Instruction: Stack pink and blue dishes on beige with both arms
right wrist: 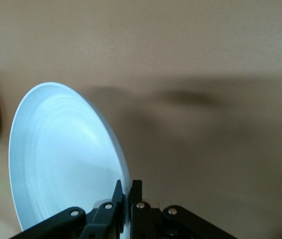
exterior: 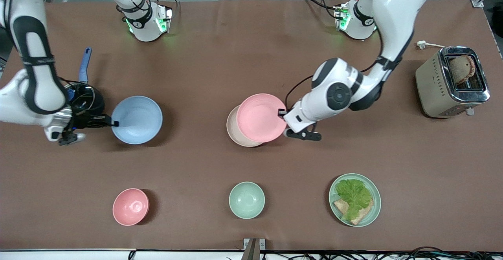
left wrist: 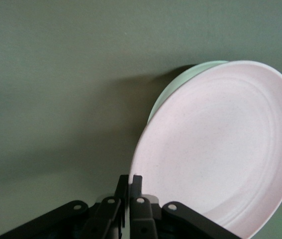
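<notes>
The pale pink plate (exterior: pixel 261 117) hangs tilted over the cream-beige plate (exterior: pixel 235 132), covering most of it. My left gripper (exterior: pixel 282 112) is shut on the pink plate's rim at the side toward the left arm's end. In the left wrist view the pink plate (left wrist: pixel 225 144) fills the right part of the frame past my gripper (left wrist: pixel 130 181), and only an edge of the beige plate (left wrist: pixel 180 84) shows under it. The pale blue plate (exterior: pixel 136 119) is held tilted above the table toward the right arm's end, with my right gripper (exterior: pixel 114 123) shut on its rim. The right wrist view shows the blue plate (right wrist: pixel 61 154) clamped in that gripper (right wrist: pixel 130 188).
A black pan with a blue handle (exterior: pixel 85 64) sits under the right arm. A toaster (exterior: pixel 452 81) holding bread stands at the left arm's end. Nearer the front camera are a pink bowl (exterior: pixel 130 206), a small pale green bowl (exterior: pixel 246 200) and a green plate (exterior: pixel 375 213) bearing lettuce and bread.
</notes>
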Available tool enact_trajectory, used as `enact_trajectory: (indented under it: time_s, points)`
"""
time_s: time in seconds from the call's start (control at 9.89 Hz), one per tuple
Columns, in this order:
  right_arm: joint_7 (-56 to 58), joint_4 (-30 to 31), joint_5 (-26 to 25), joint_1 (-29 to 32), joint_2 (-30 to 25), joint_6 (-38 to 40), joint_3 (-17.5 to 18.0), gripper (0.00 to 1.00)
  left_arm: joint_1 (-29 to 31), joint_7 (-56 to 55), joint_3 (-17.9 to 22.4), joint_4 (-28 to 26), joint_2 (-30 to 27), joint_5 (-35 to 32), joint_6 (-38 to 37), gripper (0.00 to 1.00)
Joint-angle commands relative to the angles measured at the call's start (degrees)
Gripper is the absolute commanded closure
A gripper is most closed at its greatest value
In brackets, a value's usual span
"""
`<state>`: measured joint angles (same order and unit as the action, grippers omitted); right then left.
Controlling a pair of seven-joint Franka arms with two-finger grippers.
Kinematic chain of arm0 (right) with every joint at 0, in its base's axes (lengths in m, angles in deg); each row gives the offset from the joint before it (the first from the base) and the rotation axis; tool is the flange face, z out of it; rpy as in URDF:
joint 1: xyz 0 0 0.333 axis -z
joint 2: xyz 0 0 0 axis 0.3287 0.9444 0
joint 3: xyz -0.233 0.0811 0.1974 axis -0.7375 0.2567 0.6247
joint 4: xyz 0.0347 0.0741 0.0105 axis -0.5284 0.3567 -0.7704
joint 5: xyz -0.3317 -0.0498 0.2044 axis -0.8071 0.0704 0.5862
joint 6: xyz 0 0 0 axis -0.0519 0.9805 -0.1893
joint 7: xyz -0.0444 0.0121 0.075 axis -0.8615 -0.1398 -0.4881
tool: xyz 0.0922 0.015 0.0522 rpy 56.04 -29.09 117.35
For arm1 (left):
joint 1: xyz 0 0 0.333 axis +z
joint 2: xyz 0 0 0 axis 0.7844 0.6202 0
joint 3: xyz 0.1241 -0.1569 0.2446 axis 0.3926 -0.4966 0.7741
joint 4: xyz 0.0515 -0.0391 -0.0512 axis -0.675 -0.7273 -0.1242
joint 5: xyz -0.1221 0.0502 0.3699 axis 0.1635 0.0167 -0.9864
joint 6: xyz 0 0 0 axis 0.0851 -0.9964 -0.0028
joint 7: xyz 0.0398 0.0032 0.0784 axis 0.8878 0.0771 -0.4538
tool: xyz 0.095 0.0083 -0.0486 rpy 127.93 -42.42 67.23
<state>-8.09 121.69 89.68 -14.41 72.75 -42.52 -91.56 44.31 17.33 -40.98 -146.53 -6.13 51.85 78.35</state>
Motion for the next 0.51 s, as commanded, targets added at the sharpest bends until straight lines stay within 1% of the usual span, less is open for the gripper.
enact_trajectory:
  time_s: [0.0, 0.1, 0.2, 0.4]
  points:
    - [-8.25, -6.42, -2.21, -0.03, -0.66, 8.05, 0.05, 0.99, -1.51, -0.78, 0.40, -0.73, 4.45, -1.89, 6.15, 0.99]
    - [-12.90, -6.96, -2.21, -1.34, -1.53, 8.86, 0.48, 0.99, -2.57, -2.36, 0.57, -0.73, 5.95, -2.32, 7.91, 0.99]
    - [-17.64, -6.88, -2.21, -3.96, -2.67, 8.61, 0.58, 1.00, -2.93, -3.85, 0.92, -0.47, 6.92, -4.94, 8.19, 0.99]
    - [-27.32, -6.88, -2.12, -8.45, -3.56, 5.90, 1.97, 0.99, -3.02, -6.84, 0.92, -0.12, 8.15, -8.03, 8.28, 0.99]
